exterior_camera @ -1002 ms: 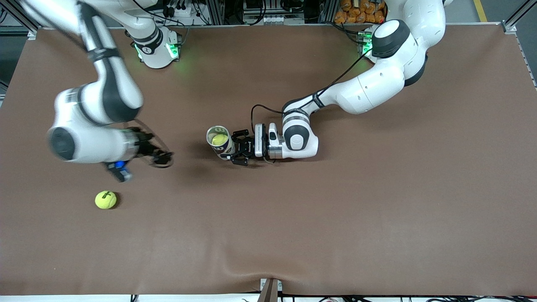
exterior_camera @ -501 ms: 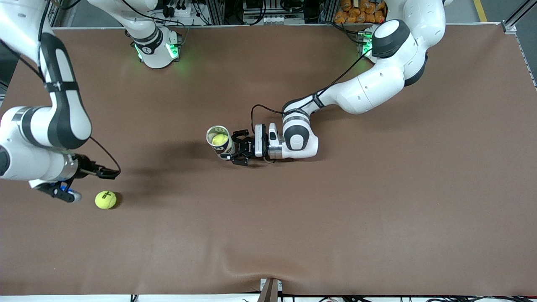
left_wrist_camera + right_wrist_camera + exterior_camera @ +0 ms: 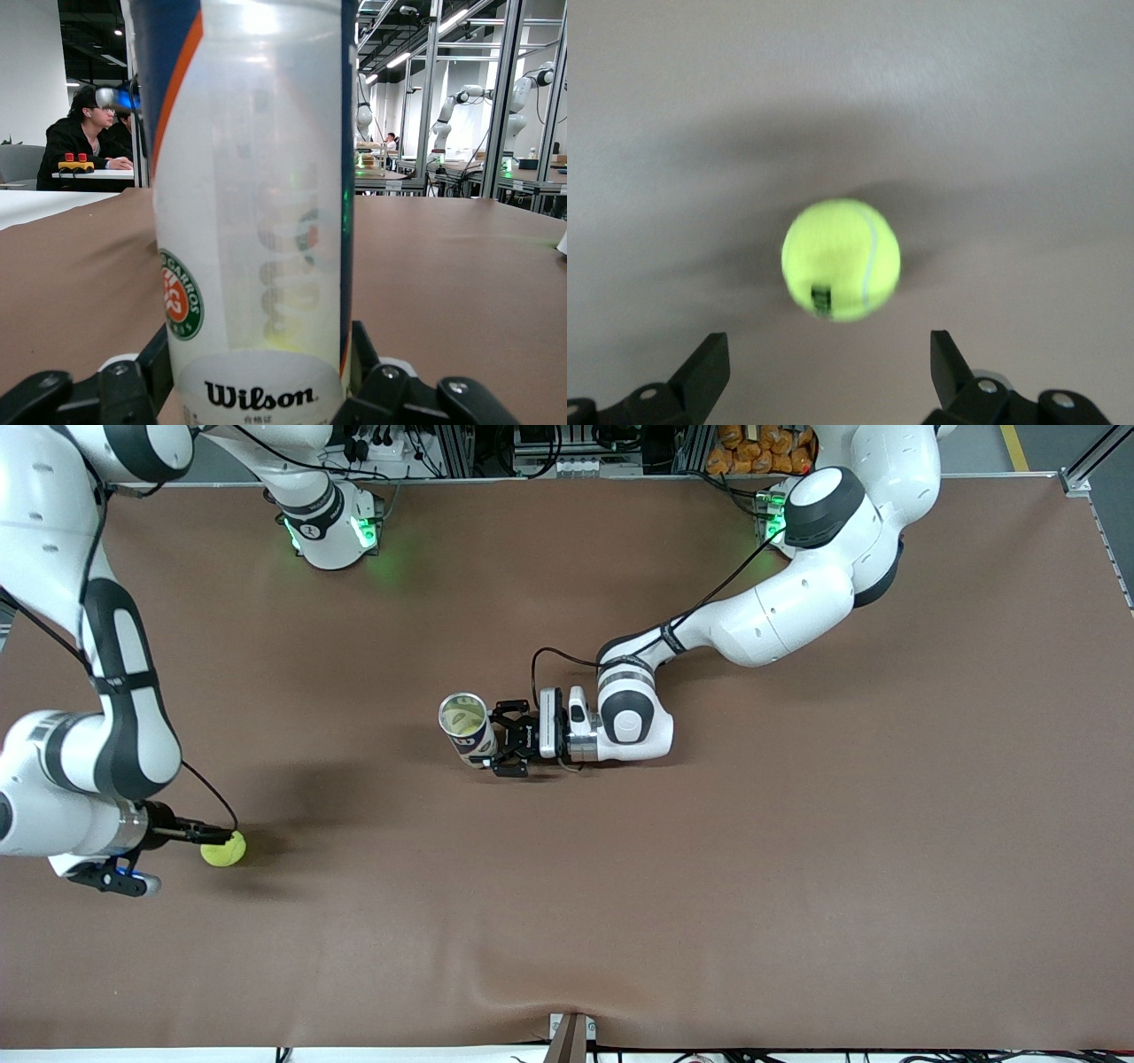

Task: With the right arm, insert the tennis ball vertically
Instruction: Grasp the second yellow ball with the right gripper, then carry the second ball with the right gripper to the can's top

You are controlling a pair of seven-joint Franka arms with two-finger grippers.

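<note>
A yellow tennis ball (image 3: pixel 225 851) lies on the brown table (image 3: pixel 620 886) near the right arm's end. It also shows in the right wrist view (image 3: pixel 840 258). My right gripper (image 3: pixel 211 835) is above the ball, open and empty (image 3: pixel 826 361). The ball lies just ahead of its fingertips (image 3: pixel 709 361), not between them. My left gripper (image 3: pixel 498 742) is shut on the lower part of an upright clear Wilson ball can (image 3: pixel 467 728) at the table's middle. The can fills the left wrist view (image 3: pixel 257 204) between the fingers (image 3: pixel 161 365). Something yellow-green shows inside it.
Both arm bases (image 3: pixel 330 527) stand along the table edge farthest from the front camera. The brown cloth has a small ripple at the edge nearest the camera (image 3: pixel 532 992). People and other robot stations show far off in the left wrist view.
The right arm has swung toward its end of the table and come down, bringing its gripper above the tennis ball. The left gripper and the can have barely shifted.
</note>
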